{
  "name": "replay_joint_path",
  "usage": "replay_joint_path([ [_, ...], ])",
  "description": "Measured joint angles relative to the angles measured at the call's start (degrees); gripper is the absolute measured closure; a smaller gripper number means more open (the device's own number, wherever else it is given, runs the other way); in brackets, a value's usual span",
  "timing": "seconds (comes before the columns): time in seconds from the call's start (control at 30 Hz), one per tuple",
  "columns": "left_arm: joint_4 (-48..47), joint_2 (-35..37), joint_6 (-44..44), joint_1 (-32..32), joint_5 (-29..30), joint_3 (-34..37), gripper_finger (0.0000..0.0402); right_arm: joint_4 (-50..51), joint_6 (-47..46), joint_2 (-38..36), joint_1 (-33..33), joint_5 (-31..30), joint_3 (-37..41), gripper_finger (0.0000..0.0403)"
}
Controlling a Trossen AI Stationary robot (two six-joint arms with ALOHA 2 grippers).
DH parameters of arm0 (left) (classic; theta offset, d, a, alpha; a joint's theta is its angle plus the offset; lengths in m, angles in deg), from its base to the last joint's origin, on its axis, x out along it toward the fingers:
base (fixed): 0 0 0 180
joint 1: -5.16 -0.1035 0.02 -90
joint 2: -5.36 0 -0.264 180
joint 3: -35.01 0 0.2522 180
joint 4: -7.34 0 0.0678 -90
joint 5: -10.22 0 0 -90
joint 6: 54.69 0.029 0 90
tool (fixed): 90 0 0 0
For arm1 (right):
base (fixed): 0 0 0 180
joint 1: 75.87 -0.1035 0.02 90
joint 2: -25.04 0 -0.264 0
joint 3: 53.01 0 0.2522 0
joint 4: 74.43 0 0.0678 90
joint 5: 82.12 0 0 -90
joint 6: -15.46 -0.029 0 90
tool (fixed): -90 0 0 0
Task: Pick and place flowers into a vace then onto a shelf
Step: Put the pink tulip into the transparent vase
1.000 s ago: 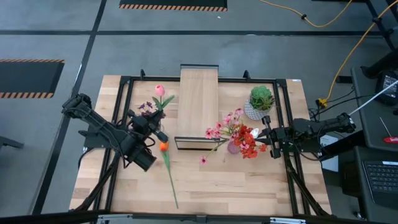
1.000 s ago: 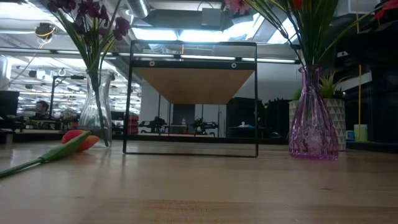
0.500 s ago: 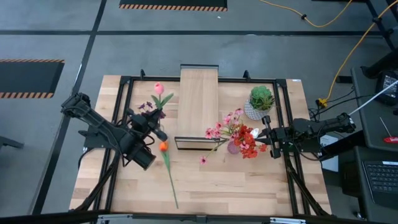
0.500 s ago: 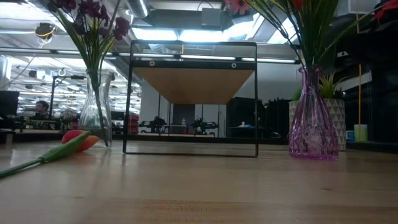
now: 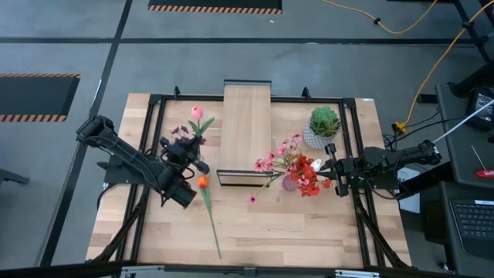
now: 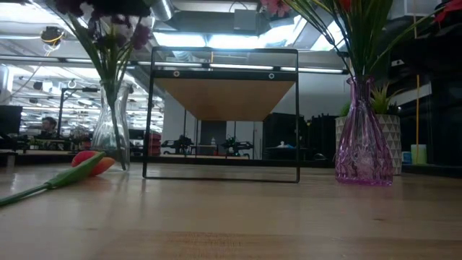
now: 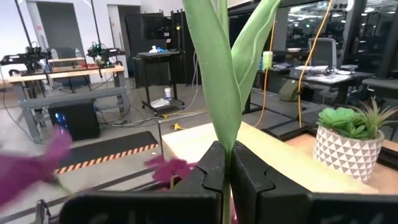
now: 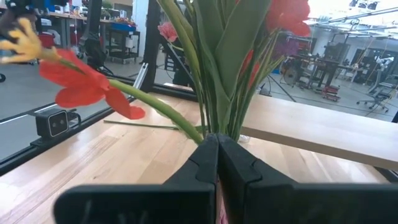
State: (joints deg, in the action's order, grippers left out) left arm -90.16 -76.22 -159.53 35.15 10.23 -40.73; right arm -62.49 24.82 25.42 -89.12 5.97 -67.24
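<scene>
The left gripper (image 7: 226,180) is pinched tight on a green stem with its leaf rising between the jaws; this looks like the pink tulip (image 5: 197,112), whose head stands over the clear vase (image 6: 110,137) near the table's (image 5: 309,232) left edge, beside the purple cluster (image 5: 184,133) already in that vase. The right gripper (image 8: 217,163) is closed too, its tips pressed together right at the stems of the purple vase (image 6: 362,141); whether it holds a stem or merely rests against the bunch I cannot tell. That vase stands toward the right edge, in front of the potted plant (image 5: 323,123), and carries the red blooms (image 5: 307,177) and pink blossoms (image 5: 278,158).

The orange tulip (image 5: 203,182) lies flat on the table, head just beside the clear vase, its stem (image 5: 211,220) running toward the front edge. The shelf (image 5: 246,131) sits in the middle, reaching to the back edge; neither vase is on it yet.

These stems are likely light and springy, with slick plastic skin, so a grip low on the bare stem, below the leaves, should steer best; the heads will sway. The vases look like glass, top-heavy once filled, and would be best taken at the narrow neck.
</scene>
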Motion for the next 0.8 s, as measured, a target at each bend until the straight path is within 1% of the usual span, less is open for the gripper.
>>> replay_joint_path([
  [0.1, 1.85, -0.01, -0.38, 0.29, -0.07, 2.97, 0.0398, 0.0, -0.02, -0.01, 0.0, 0.0, 0.0, 0.0393],
  [0.37, 6.27, 0.0, -0.46, 0.38, 0.03, 7.19, 0.0398, 0.0, 0.07, -0.02, 0.0, 0.0, 0.0, 0.0393],
  [0.57, 9.12, 0.0, 2.0, 2.09, 0.05, 8.42, 0.0397, 0.02, 0.11, 0.0, 0.0, 0.0, 0.0, 0.0393],
  [0.8, 9.22, 0.0, 3.25, 4.76, 0.03, 8.53, 0.0396, 0.0, 0.11, -0.02, 0.0, 0.0, 0.0, 0.0393],
])
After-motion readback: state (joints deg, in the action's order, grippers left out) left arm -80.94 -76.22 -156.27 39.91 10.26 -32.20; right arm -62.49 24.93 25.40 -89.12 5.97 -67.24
